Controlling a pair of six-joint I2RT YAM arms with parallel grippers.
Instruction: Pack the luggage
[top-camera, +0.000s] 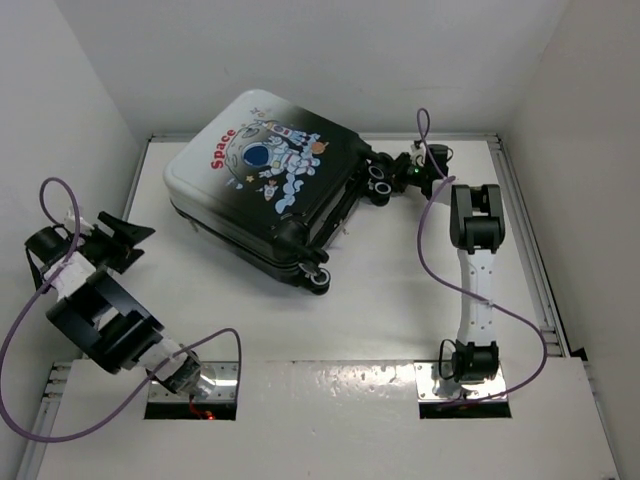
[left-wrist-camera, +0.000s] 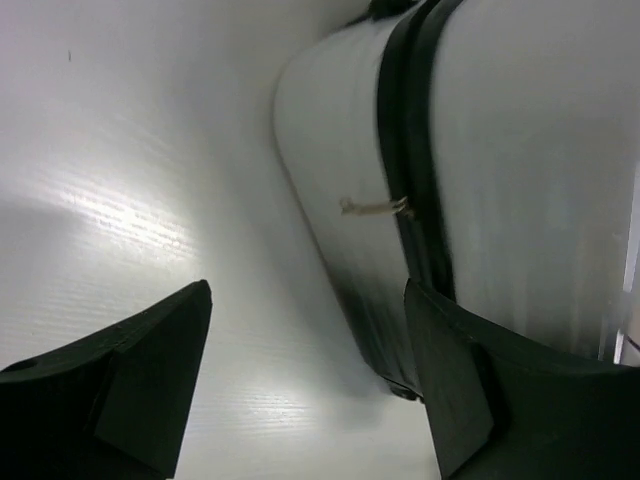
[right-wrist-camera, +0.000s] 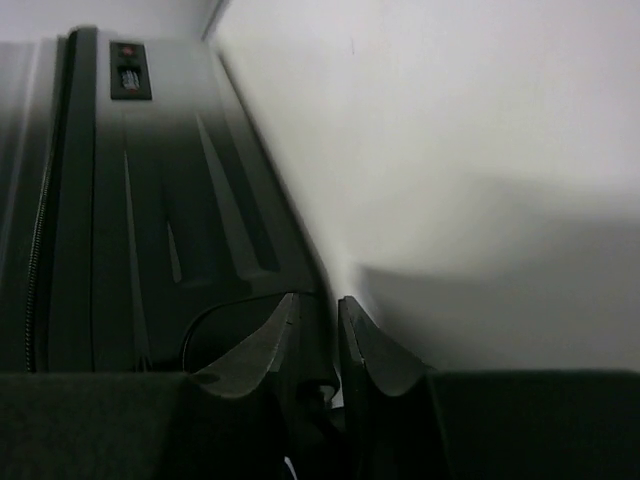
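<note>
Two pincers: the left gripper, at the left of the top view, gapes wide and empty, the right gripper is nearly pinched together beside the closed luggage in the upper middle, on what I cannot tell, and a thin pinch on that smooth shell could slip off.
</note>
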